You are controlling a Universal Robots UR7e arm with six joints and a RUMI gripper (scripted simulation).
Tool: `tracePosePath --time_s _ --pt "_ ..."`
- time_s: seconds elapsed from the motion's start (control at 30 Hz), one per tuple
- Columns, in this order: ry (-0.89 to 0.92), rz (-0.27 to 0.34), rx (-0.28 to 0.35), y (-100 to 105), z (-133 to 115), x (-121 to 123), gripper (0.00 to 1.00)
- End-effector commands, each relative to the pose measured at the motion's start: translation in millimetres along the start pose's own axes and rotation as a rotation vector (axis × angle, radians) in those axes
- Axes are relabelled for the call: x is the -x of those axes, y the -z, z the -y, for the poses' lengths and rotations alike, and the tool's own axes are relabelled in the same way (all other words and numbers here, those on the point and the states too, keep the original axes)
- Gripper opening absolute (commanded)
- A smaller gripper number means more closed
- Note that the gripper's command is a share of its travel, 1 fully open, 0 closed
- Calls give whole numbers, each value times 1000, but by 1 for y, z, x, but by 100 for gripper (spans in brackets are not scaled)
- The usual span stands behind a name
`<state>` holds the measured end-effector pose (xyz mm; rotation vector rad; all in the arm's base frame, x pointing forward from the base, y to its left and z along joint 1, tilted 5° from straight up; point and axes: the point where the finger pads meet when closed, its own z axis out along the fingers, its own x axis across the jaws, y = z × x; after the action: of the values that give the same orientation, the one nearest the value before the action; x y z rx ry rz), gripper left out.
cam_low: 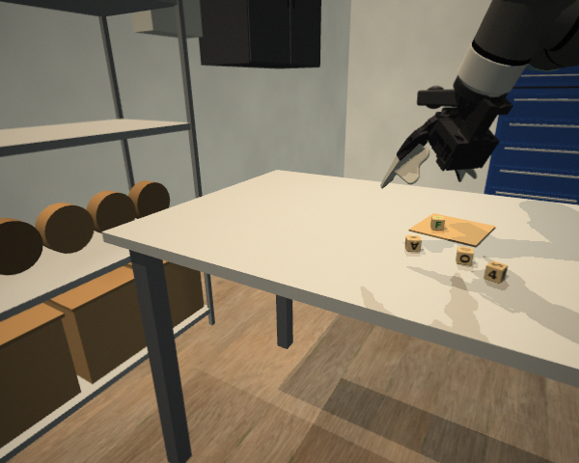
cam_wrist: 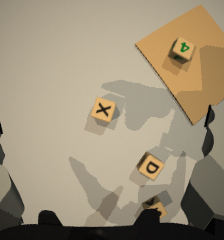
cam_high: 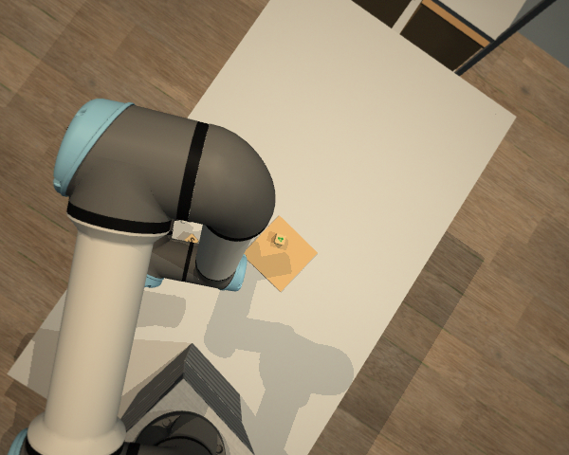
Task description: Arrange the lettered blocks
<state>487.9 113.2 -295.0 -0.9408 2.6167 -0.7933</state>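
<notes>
An orange mat lies on the white table; it also shows in the exterior and top views. One block stands on the mat with a green 4 on top; it also shows in the side view. Three blocks stand off the mat on the table: the X block, the D block, and a third block, half hidden at the bottom of the wrist view. My gripper hangs well above the blocks, open and empty.
A metal shelf rack with brown cylinders and boxes stands beyond the table's far end. A blue drawer cabinet stands behind my arm. My arm's elbow hides part of the table in the top view.
</notes>
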Motion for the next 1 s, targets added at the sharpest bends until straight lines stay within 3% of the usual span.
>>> tracePosePath --time_s 0.0,0.7,0.83,0.97 --pt "-1 1 -1 0 0 0 100" --pt "-1 1 0 -1 2 -2 100" --pt "-2 0 5 -12 16 -22 100" --pt "-3 -1 8 -26 40 -57 100"
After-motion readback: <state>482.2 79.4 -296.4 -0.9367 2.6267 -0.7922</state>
